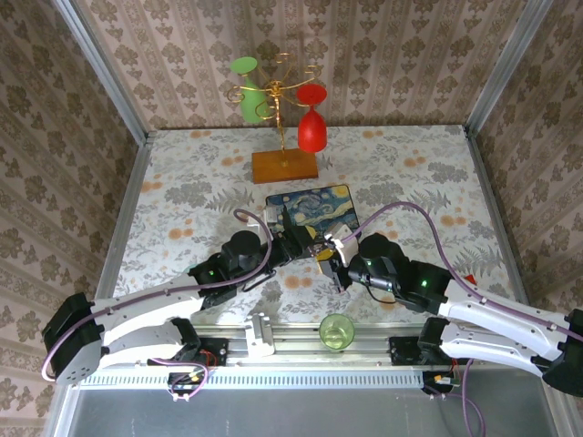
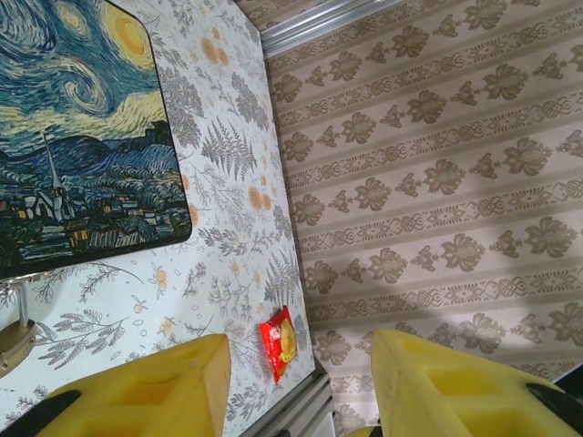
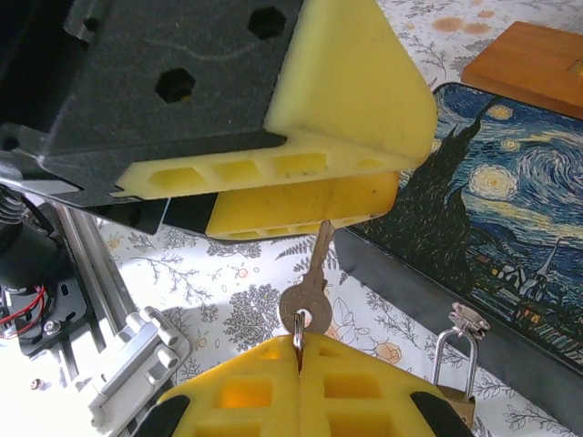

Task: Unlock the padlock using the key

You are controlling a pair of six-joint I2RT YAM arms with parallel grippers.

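Right wrist view: the right gripper (image 3: 299,351) is clenched, its yellow fingers pressed together on the ring and lower edge of the key (image 3: 308,289). The key stands nearly upright above the seam between the fingers, leaning slightly right. The tip of its blade meets the lower finger of the left gripper (image 3: 401,169), which hangs just above; whether that tip is pinched there or only touching I cannot tell. Just to the right of the right gripper, the padlock (image 3: 455,405) hangs by its silver shackle from a hasp (image 3: 466,319) on the near side of the box (image 3: 510,209). Its brass body is low in the picture and apart from the key. A wooden base (image 3: 533,55) lies beyond the box. In the left wrist view the left gripper's fingers stand apart with nothing between them, so it reads as released. The box fills the upper left, the padlock's body peeks in at the left edge below it, and a red packet (image 2: 280,342) lies on the table (image 2: 228,228) near its edge. In the top view both grippers meet just in front of the box, and a green cup (image 1: 337,330) sits on the rail between the arm bases.
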